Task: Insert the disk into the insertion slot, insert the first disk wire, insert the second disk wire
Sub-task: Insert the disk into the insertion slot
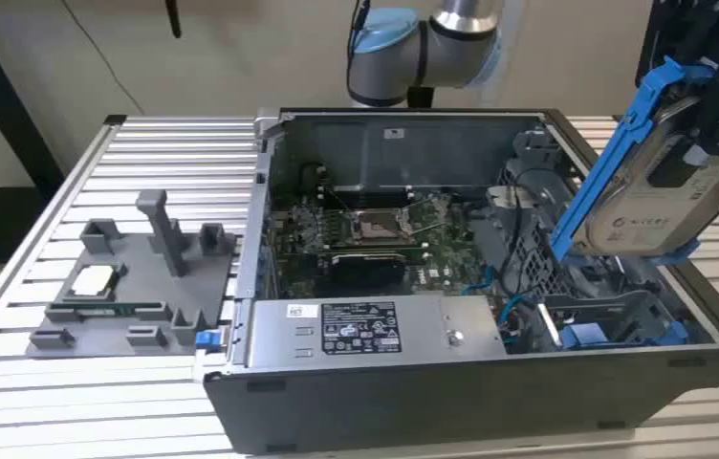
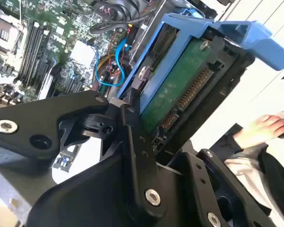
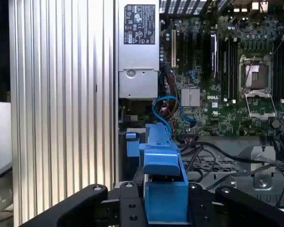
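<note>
**Disk [image 1: 661, 196] clamped above the insertion slot [image 1: 608, 316]**

A ribbed aluminium desk [image 1: 142, 153] carries the open grey sheet-metal computer case [image 1: 462, 402]. The slot, a perforated bay with blue plastic pieces, sits at the case's end on the exterior view's right. Above it, clear of the metal, hangs the disk. It is flat, silver-grey and white-labelled, clipped in a glossy blue frame [image 1: 602, 153], with its long axis steeply tilted. The black pincer [image 3: 164, 196] is closed on the framed sides, so the slot lies below the pincer.

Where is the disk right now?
In the exterior view the disk hangs tilted in the gripper at the exterior view's right, above the insertion slot, not yet inside it.
</note>
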Robot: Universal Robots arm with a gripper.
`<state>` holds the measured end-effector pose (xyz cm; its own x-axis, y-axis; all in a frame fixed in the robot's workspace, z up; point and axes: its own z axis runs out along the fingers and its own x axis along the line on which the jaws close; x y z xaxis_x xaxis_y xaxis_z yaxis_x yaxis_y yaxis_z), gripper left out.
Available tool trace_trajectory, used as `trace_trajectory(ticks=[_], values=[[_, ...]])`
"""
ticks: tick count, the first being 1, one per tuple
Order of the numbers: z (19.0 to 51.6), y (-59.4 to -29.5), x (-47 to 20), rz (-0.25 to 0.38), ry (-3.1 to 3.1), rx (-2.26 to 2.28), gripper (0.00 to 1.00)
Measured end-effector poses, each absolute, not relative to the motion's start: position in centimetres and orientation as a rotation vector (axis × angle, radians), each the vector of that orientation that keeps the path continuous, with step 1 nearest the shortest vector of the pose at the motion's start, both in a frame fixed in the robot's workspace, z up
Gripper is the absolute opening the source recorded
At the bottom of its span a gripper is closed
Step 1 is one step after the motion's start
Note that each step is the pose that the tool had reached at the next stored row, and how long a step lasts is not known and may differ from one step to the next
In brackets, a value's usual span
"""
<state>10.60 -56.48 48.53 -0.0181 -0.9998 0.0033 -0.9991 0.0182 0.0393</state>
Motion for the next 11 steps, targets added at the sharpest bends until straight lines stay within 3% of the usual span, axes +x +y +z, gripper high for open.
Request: trace_trajectory(ticks=[11], values=[[48.45, -56.48, 10.61, -0.04, -2.22, 2.18, 0.33]])
